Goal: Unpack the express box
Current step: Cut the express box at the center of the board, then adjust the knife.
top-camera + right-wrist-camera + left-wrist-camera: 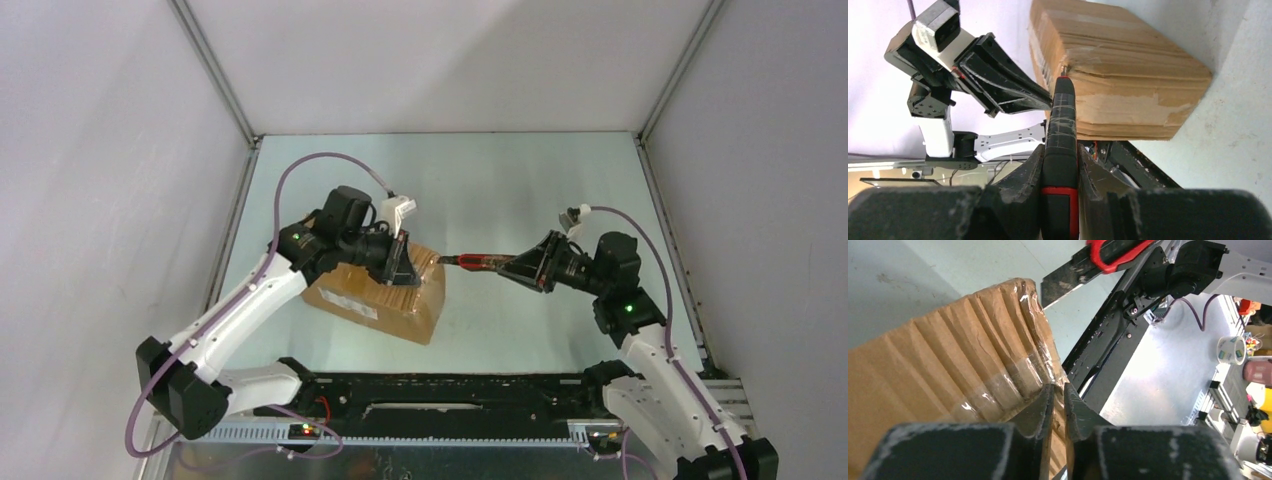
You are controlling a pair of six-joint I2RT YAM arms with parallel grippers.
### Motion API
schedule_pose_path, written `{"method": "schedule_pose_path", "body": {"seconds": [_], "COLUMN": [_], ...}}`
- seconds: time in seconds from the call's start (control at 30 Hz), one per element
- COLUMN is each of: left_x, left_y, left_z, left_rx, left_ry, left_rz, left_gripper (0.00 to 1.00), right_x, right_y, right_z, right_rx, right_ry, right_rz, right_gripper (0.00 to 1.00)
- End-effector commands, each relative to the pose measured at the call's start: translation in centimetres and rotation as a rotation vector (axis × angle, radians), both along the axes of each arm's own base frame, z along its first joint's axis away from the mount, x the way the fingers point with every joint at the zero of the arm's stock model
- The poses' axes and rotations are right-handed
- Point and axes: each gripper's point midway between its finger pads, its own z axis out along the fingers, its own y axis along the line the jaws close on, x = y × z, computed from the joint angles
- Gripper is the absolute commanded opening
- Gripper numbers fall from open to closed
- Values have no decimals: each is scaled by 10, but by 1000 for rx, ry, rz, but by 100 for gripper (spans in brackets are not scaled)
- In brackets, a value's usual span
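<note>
Top view: 1 express box (385, 300) lies on the table (520, 180) before 2 arms. The left gripper (400, 262) sits on its far right end, and the right gripper (512, 266) is clamped on 1 knife (475, 261) aimed there.
Left wrist: fingers (1040, 412) stand a slit apart at the taped corner; a grip cannot be told.
Right wrist: the knife tip touches the box corner.
</note>
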Motion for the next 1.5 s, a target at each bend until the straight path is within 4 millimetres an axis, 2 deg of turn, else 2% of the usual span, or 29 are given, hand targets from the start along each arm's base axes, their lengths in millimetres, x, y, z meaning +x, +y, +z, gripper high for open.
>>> {"method": "schedule_pose_path", "body": {"seconds": [0.0, 0.2, 0.3, 0.43, 0.57, 0.77, 1.0, 1.1, 1.17, 1.33, 1.47], "left_x": [3, 16, 20, 21, 18, 0, -28, -33, -34, -39, -45], "left_y": [2, 0, -1, -2, -9, -18, -34, -45, -51, -62, -70], "left_z": [18, 38, 59, 91, 102, 110, 109, 116, 119, 112, 113], "left_rx": [-24, -104, -163, -263, -321, -374, -444, -520, -538, -531, -556], "left_ry": [31, 9, -6, -38, -36, -22, 56, 92, 113, 166, 211], "left_rz": [11, 62, 86, 105, 63, -56, -215, -254, -269, -304, -321], "left_gripper": [19, 49, 55, 65, 75, 79, 75, 72, 67, 49, 20], "right_x": [-12, -16, -20, -26, -38, -55, -51, -50, -48, -40, -27], "right_y": [-3, -8, -7, -3, 8, 24, 30, 34, 37, 40, 41], "right_z": [52, 45, 51, 73, 92, 94, 97, 102, 105, 112, 114], "right_rx": [-38, -118, -106, -42, 7, -47, -32, -11, -14, -5, -5], "right_ry": [-183, -178, -201, -264, -327, -372, -380, -385, -393, -401, -387], "right_rz": [57, 57, 67, 100, 192, 309, 322, 340, 344, 328, 269], "right_gripper": [0, 0, 0, 0, 0, 0, 0, 0, 0, 0, 0]}}
